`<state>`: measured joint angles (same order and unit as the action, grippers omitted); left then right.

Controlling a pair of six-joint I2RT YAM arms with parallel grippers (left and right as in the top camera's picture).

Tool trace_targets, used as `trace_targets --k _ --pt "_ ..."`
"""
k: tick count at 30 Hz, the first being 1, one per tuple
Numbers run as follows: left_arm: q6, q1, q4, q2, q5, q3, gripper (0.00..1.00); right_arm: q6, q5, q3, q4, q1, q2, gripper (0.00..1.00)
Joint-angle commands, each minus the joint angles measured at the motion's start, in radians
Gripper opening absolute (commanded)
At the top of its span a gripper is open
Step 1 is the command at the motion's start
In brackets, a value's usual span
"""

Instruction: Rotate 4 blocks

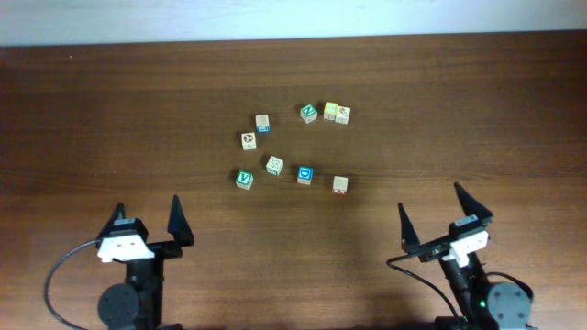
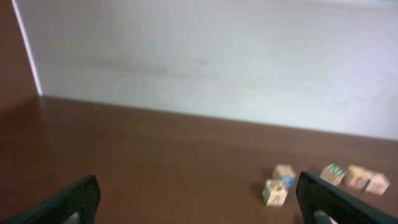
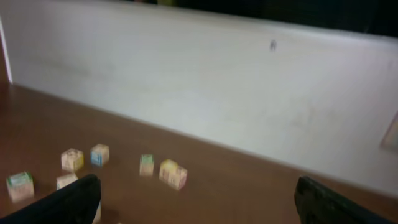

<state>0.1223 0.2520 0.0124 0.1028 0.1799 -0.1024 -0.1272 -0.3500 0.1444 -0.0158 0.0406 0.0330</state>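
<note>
Four of the blocks lie mid-table in the overhead view: a green V cube [image 1: 244, 179], a blue-faced cube [image 1: 305, 174], a red-orange-faced cube [image 1: 340, 185] and, farther back, a second green cube [image 1: 308, 112]. My left gripper [image 1: 147, 205] stands open near the front left, well short of the V cube. At the front right my right gripper [image 1: 429, 198] is open too, apart from the red-orange cube. Neither holds anything. The left wrist view shows the far green cube [image 2: 333, 173] beyond its right finger [image 2: 320, 196]; the right wrist view has it [image 3: 147, 164] at left.
Other cubes share the cluster: a yellow-faced one [image 1: 331, 110] touching a pale one [image 1: 342, 115], one with a brown round mark [image 1: 248, 140], one with a blue side [image 1: 262, 122] and a pale one [image 1: 274, 165]. A pale wall [image 2: 205, 62] borders the table's far edge.
</note>
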Motion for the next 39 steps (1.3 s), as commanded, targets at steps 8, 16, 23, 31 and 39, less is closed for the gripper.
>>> trace_targets --k 8,16,23,31,39 --pt "-0.09 0.006 -0.149 0.575 0.201 -0.607 0.99 0.011 -0.044 0.498 0.301 0.006 0.338 0.99" --pt "-0.2 -0.058 -0.685 1.161 0.227 -1.234 0.99 0.012 -0.08 0.905 0.657 0.006 0.796 0.98" --pt "-0.2 -0.255 -0.802 1.446 -0.159 -1.395 0.99 0.013 -0.45 1.15 0.873 0.005 1.326 0.98" --pt "-0.2 -0.283 -0.785 1.496 -0.184 -1.394 0.99 0.192 -0.613 1.15 0.811 -0.007 1.727 0.84" --pt "-0.2 -0.283 -0.785 1.496 -0.184 -1.394 0.99 0.687 0.233 1.15 0.779 -0.328 1.763 0.75"
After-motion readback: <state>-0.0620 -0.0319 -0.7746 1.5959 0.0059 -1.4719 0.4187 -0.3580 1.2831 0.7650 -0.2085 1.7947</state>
